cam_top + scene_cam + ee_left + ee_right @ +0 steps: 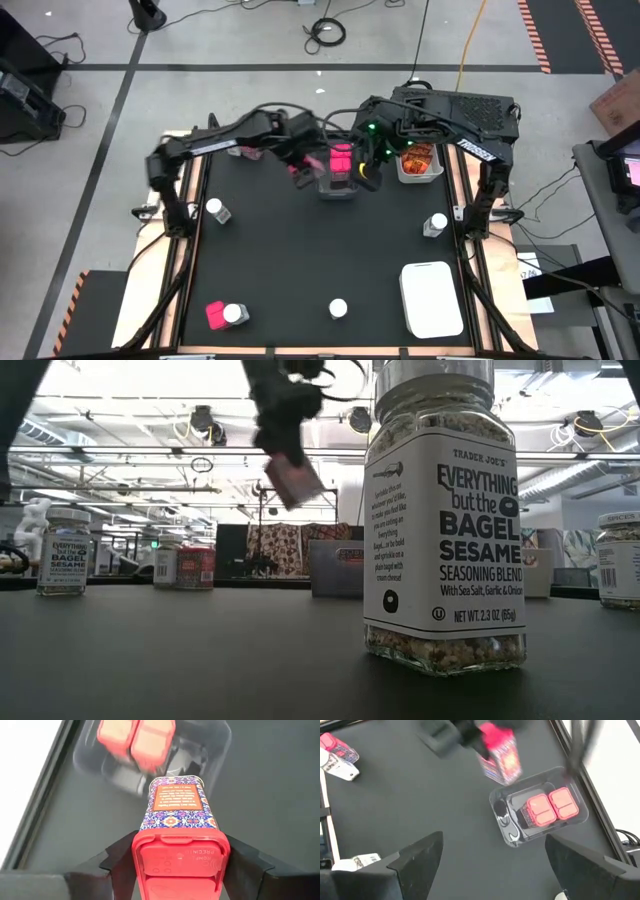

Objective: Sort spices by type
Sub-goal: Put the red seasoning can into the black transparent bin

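The black table point(300, 270) holds jars point(215, 210) scattered well apart. At its far edge sits a clear bin point(517, 837) with two pink packs point(550, 807) already inside. My left gripper point(180, 865) is clenched on a third pink pack point(177, 820), held above and just beside that bin. My right gripper point(492, 860) hangs nearby, fingers spread and empty. In my judgement I should centre over the bin's vacant end, lower the pack, then let go, to avoid tipping its neighbours.

left hand point(180, 865) clamped, right hand point(490, 857) spread
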### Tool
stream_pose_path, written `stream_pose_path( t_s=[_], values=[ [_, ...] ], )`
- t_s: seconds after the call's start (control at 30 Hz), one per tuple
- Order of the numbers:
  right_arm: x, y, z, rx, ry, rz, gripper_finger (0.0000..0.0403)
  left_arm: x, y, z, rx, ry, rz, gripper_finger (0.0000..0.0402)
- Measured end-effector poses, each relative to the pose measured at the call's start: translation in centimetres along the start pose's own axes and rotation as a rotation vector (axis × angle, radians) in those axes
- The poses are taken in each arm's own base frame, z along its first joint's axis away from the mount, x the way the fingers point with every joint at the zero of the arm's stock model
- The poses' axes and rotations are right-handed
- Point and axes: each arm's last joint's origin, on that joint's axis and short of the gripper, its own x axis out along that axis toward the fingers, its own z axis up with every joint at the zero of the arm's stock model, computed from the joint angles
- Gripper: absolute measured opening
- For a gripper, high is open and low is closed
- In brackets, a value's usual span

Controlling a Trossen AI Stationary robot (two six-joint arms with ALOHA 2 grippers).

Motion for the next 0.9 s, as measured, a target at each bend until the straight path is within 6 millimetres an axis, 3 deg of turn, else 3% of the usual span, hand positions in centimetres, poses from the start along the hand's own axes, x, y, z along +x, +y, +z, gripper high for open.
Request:
stream_pose_path(
  t_s=[0.13,0.3,0.6,0.9],
  values=[
    [-1.4,-0.2,-0.6,0.014,-0.02,-0.014,0.0345,2.6,-0.5,2.5,0.065,0.007,0.003,0.0236],
    [-3.9,-0.5,-1.5,0.02,-0.082,-0.034,0.0345,5.5,-1.7,4.1,0.16,0.025,-0.008,0.0237],
    [-7.1,-0.8,-3.0,0.049,-0.165,-0.017,0.0345,9.2,-3.6,5.0,0.27,-0.005,0.028,0.0238],
    [-7.5,-0.9,-3.1,0.07,-0.183,-0.012,0.0345,12.2,-3.9,5.0,0.301,0.036,0.034,0.0239]
  ],
)
